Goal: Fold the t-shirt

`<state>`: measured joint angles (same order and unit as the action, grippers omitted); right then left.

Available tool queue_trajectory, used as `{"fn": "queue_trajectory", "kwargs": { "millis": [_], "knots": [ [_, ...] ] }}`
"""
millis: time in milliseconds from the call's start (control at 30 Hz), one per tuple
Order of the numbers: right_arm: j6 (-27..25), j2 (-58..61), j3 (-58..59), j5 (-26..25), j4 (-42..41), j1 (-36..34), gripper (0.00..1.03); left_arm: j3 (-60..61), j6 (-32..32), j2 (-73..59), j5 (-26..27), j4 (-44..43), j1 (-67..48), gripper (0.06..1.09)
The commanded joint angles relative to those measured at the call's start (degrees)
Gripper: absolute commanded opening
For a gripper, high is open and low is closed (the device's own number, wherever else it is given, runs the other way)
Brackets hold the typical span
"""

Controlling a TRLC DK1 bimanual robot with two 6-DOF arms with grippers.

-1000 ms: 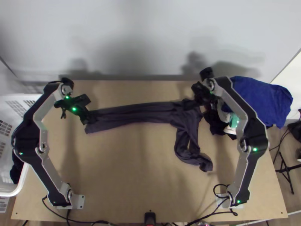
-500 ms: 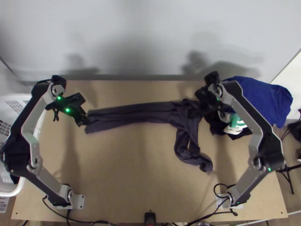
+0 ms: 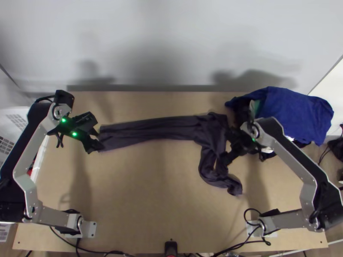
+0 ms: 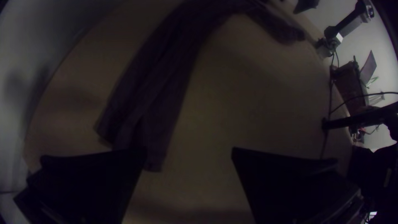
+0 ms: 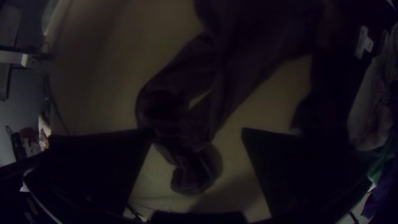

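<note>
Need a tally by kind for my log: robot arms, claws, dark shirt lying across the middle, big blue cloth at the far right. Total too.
Arms: 2 (left arm, right arm)
Claws: 2 (left claw, right claw)
Dark shirt: 1
Blue cloth: 1
Total: 6

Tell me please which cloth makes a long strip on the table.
The dark t-shirt: it runs long and narrow across the table, while the blue cloth lies heaped at the right.

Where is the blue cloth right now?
In the top view, the blue cloth lies at the far right corner of the table, right of the dark t-shirt.
</note>
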<state>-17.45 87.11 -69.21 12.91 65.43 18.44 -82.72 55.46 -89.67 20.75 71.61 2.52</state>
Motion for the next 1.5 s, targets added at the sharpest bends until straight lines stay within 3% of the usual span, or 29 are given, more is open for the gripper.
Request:
{"fn": "queue_trajectory", "kwargs": {
  "millis": [0, 300, 667, 800, 1000, 1267, 1467],
  "knots": [
    [-0.74, -1.42, 5.58, -0.43, -1.62, 2.04, 0.96, 1.59, -0.62, 2.30, -0.01, -0.33, 0.02, 1.05],
    [-0.92, -3.18, 13.40, -3.33, -6.28, 3.71, 0.96, 3.35, -0.62, 4.50, -0.71, -1.39, 0.29, 1.05],
    [-1.44, -2.21, 13.40, -3.50, -8.83, 4.68, 0.96, 5.02, -0.88, 5.91, -1.33, -1.83, 0.29, 1.05],
    [-0.92, -0.98, 13.05, -3.50, -10.85, 4.68, 0.90, 6.25, -0.88, 6.35, -1.86, -2.53, 0.29, 1.05],
    [-1.00, -0.10, 13.84, -3.59, -12.96, 4.50, 0.89, 7.04, -0.88, 7.05, -2.30, -2.80, 0.29, 1.05],
    [-0.83, 0.60, 14.28, -3.50, -16.39, 4.50, 0.59, 8.10, -0.88, 8.02, -3.09, -3.67, 0.55, 1.05],
    [-1.36, 1.75, 14.89, -3.50, -17.79, 4.50, 0.55, 8.10, -0.88, 8.55, -3.18, -4.11, 1.61, 1.05]
  ]
}}
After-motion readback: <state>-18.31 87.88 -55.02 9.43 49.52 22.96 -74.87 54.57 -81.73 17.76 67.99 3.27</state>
